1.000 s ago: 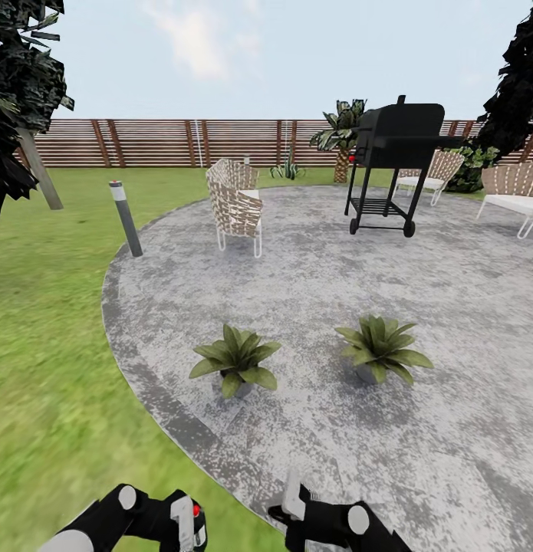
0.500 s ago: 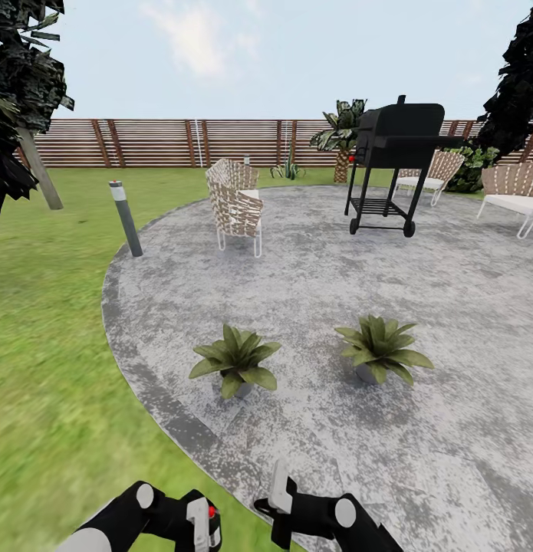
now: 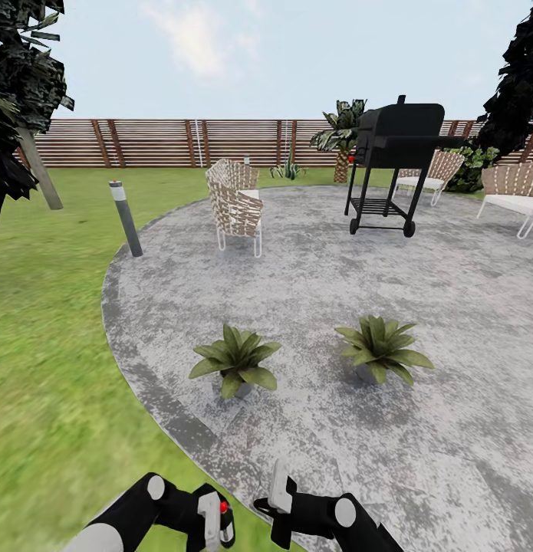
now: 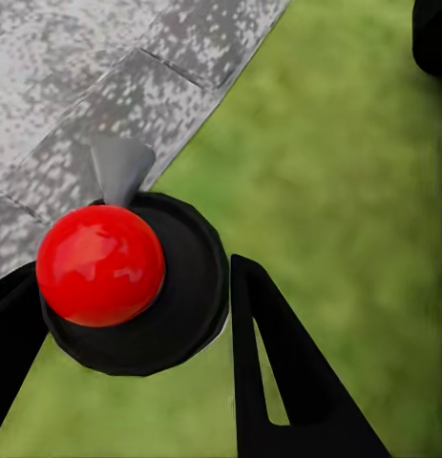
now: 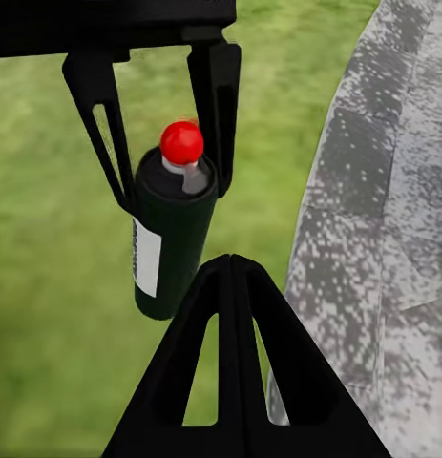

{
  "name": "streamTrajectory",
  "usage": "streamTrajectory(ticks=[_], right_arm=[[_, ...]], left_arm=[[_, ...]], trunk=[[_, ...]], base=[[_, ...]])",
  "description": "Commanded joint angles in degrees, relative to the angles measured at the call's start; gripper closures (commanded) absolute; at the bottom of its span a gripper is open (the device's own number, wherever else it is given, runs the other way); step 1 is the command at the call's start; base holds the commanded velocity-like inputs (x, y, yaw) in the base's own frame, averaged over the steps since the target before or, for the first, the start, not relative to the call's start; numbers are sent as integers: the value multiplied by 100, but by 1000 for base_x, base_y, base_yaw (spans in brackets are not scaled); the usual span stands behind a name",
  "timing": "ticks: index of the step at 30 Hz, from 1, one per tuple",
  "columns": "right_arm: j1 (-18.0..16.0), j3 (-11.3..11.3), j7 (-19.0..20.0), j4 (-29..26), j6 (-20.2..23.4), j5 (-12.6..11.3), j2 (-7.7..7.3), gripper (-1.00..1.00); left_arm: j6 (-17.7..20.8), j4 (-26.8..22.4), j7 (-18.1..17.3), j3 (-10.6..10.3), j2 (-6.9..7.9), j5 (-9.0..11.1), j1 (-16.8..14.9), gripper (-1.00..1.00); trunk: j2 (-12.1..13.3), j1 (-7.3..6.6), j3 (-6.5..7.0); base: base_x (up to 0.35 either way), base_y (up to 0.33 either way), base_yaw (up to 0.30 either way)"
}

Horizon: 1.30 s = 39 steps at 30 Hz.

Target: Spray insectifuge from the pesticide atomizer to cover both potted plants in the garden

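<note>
Left gripper holds the pesticide atomizer low at the lawn/patio edge; both potted plants sit ahead on the paving.

Far left: lawn, dark tree, grey bollard light, brown slatted fence behind. Left gripper has its fingers pinching the pesticide atomizer: dark green bottle, white label, red button on top, held upright over grass just beside the patio rim. Right gripper sits just right of it, facing the bottle; nothing between its fingers, but can't tell how far they are spread. Round grey speckled patio: left potted plant and right potted plant apart from each other, well ahead of both grippers. Beyond: woven chair, black grill, palm, more chairs at far right.
</note>
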Motion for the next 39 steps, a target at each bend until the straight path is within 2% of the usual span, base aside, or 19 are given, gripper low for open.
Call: streamTrajectory(ticks=[1, 39], right_arm=[[-2, -7, 1, -6, -30, 52, 1, 100], [-2, -7, -7, -4, -30, 54, 1, 100]], left_arm=[[-19, -46, -64, 50, -14, -47, -2, 100], [-32, -180, -310, 57, -396, -46, 6, 100]], trunk=[[-2, -1, -5], [-2, -1, -5]], base=[[0, 0, 0], [0, 0, 0]])
